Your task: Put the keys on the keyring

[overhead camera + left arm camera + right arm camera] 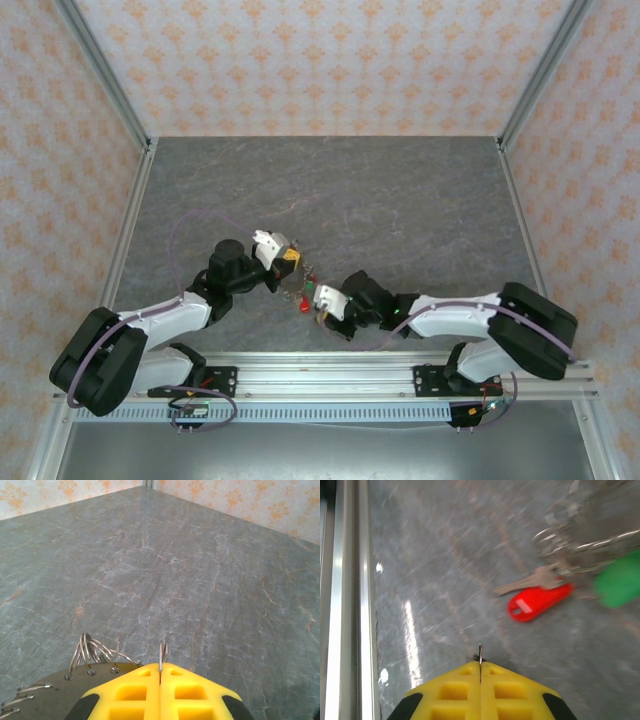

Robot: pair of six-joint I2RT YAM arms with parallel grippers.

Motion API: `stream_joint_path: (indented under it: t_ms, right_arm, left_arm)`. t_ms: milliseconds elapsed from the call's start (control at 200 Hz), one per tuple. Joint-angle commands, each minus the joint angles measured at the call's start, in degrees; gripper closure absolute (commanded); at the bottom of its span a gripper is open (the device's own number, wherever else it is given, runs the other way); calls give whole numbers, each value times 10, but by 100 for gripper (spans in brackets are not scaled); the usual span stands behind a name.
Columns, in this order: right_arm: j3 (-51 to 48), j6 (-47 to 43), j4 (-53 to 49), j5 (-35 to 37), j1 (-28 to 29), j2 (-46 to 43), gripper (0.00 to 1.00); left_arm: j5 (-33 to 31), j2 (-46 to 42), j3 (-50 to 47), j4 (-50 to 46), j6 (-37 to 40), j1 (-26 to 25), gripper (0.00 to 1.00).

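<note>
Keyring (162, 652) pinched in left gripper (160, 670); right gripper (480, 666) closed.

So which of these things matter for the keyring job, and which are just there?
Job: red-tagged key, green tag, metal rings, wire loop, left gripper, right gripper.
Just there: table, metal rail, patterned walls.

We find the tabletop (400, 190) bare across the upper half of the overhead frame. At lower centre, the keyring (294, 277) and keys (305, 304) block the narrow gap between left tool (290, 256) and right tool (318, 313).
</note>
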Motion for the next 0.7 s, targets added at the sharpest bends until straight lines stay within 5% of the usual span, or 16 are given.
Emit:
stream_joint_path:
  t_ms: [0, 225, 696]
  right_arm:
    - [-12, 30, 34, 7, -44, -67, 100]
    - [10, -2, 23, -23, -116, -130, 100]
    - [86, -51, 65, -88, -116, -16, 100]
  left_arm:
    - [48, -6, 19, -21, 30, 3, 100]
    - [85, -4, 43, -71, 79, -17, 100]
    - [86, 15, 67, -92, 92, -29, 100]
